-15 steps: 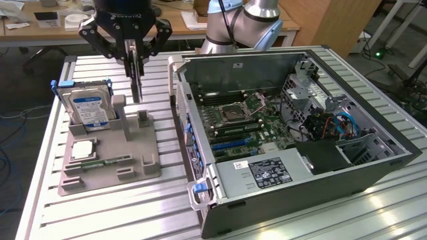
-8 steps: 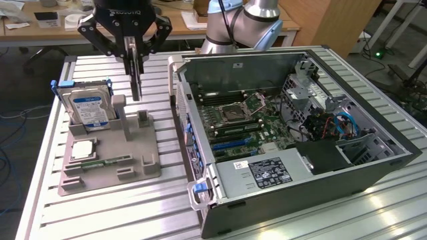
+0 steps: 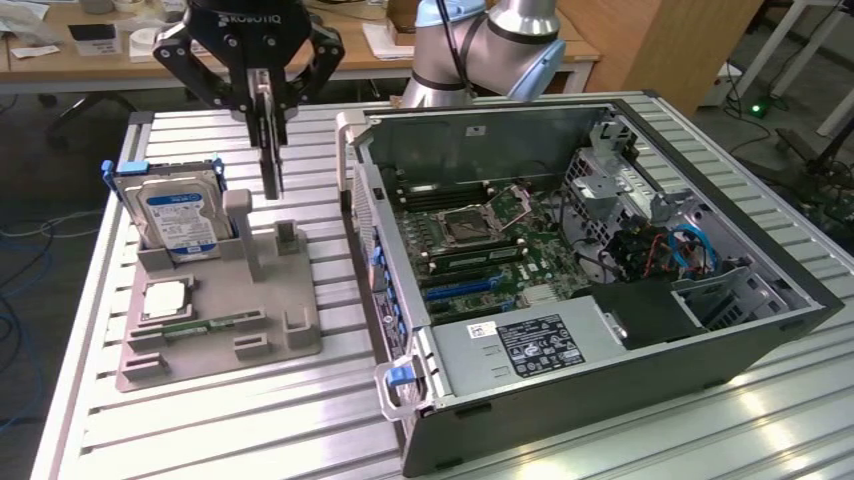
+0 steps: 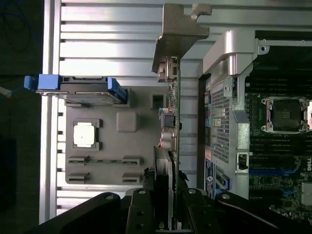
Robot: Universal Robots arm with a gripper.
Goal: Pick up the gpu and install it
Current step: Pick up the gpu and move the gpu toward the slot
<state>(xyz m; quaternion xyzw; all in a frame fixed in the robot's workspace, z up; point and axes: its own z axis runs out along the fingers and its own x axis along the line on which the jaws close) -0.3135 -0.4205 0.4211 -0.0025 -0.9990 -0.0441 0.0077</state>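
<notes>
The gpu (image 3: 272,160) hangs edge-on and upright in the air, a thin dark card held by its top. My gripper (image 3: 270,100) is shut on it, above the grey parts holder (image 3: 267,335) and to the exterior view's left of the open computer case (image 3: 747,330). In the wrist view the gpu (image 4: 174,122) runs away from my gripper (image 4: 171,187), and its silvery end bracket (image 4: 181,27) is at the far end. There it appears between the holder (image 4: 105,165) and the case wall (image 4: 222,122).
A silver hard drive with a blue label (image 3: 180,215) stands in the holder, with a processor chip (image 3: 167,298) and a green memory stick (image 3: 214,322) lying in front of it. The motherboard (image 3: 487,245) lies exposed inside the case. All rests on a slatted metal table (image 3: 200,430).
</notes>
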